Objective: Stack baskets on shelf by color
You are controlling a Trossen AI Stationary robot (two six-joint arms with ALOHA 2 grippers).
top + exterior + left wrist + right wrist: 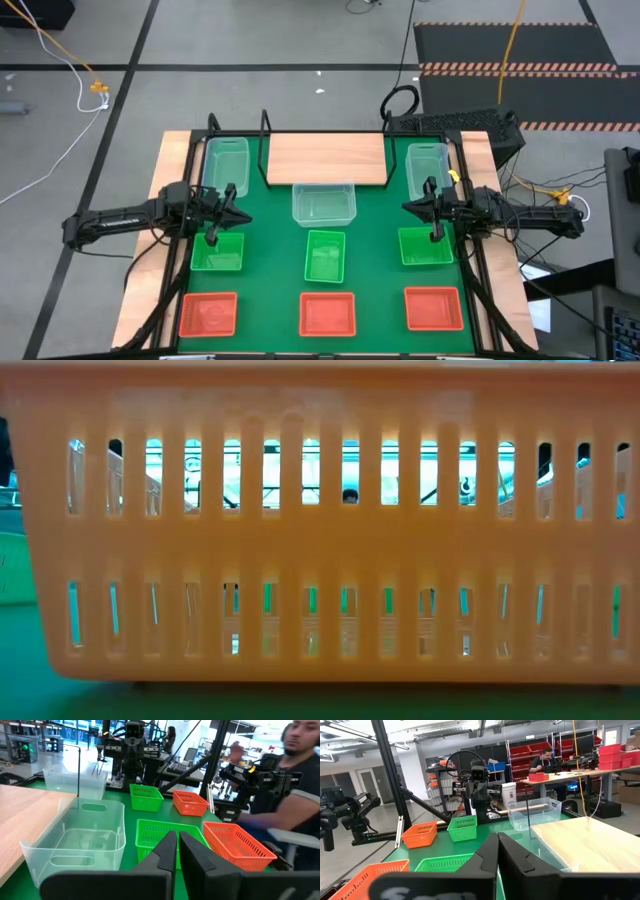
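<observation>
The wooden shelf (325, 158) stands at the far middle of the green mat with nothing on it. Three clear baskets (227, 165) (324, 204) (428, 167) sit around it, the middle one against its near edge. Three green baskets (217, 250) (325, 255) (425, 246) form a row nearer, and three red-orange baskets (209, 313) (328, 313) (433, 308) line the near edge. My left gripper (238, 212) (177, 851) hovers shut above the left green basket. My right gripper (408, 207) (497, 852) hovers shut above the right green basket. Both point toward the table's middle.
A red-orange basket's slotted wall (320, 530) fills the low view. Black frame posts (265, 140) stand at the shelf's corners. A seated person (295, 775) shows beyond the table's near side, another person (545, 759) farther off in the room. Bare mat lies between the basket rows.
</observation>
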